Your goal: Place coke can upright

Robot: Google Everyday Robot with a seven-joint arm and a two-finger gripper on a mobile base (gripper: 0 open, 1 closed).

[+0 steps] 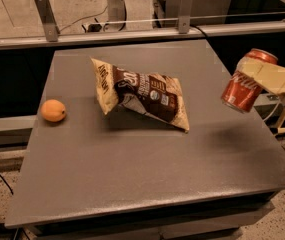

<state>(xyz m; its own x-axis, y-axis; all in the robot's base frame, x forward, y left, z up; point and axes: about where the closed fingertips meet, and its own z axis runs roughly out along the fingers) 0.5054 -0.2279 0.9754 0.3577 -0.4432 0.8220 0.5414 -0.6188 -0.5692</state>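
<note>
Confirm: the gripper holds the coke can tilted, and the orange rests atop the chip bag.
No: camera view shows the orange on the table, apart from the chip bag. The gripper, raised near the table's edge, holds the coke can tilted.

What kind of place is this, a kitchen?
Probably a robot lab or workshop, not a kitchen. There's a plain grey table, a metal rail behind it and cables on the floor. A robot hand by the table's right edge holds a coke can tilted in the air.
</note>
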